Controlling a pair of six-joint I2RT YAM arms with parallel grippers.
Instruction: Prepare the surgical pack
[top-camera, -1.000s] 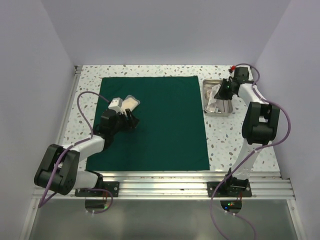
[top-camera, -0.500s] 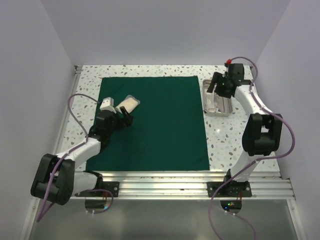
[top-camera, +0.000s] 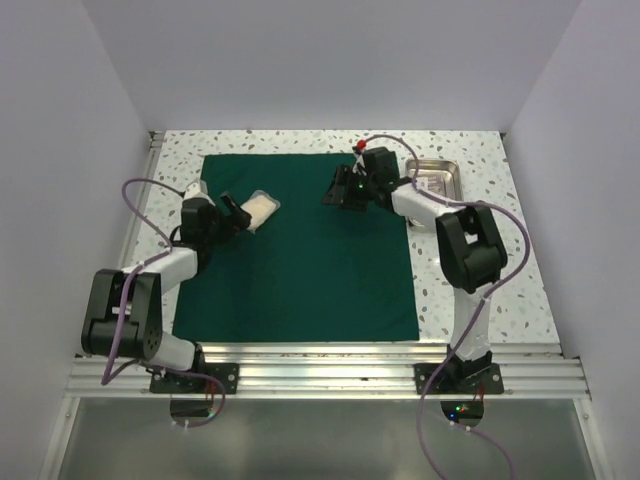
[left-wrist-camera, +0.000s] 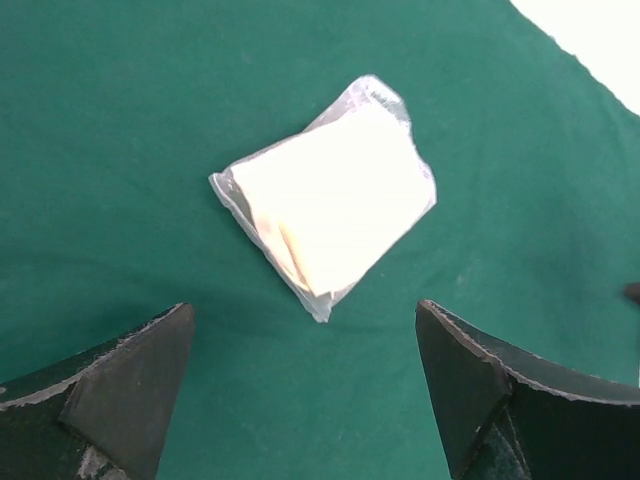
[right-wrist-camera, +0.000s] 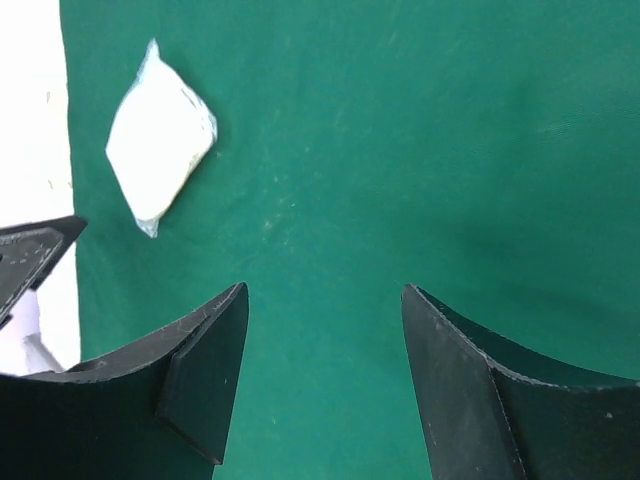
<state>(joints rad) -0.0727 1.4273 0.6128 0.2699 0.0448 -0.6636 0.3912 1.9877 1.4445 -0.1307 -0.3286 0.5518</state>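
Observation:
The surgical pack (top-camera: 310, 260) is a dark green sheet lying flat on the table. A white pouch in clear wrap (top-camera: 262, 208) rests on the sheet's far left part and fills the middle of the left wrist view (left-wrist-camera: 330, 210). My left gripper (top-camera: 236, 215) sits just left of the pouch, open, with the pouch's corner just ahead of its empty fingertips (left-wrist-camera: 303, 345). My right gripper (top-camera: 335, 193) hovers over the sheet's far middle, open and empty (right-wrist-camera: 324, 295). In the right wrist view the pouch (right-wrist-camera: 160, 150) lies ahead to the left.
A small steel tray (top-camera: 448, 167) stands on the speckled table right of the sheet's far corner, partly behind the right arm. Bare table (right-wrist-camera: 30, 100) borders the sheet on the left. White walls close in the table on three sides.
The right arm swung from the steel tray leftward over the sheet, and its jaws opened. The left gripper opened wider and drew back left from the pouch, which stayed put.

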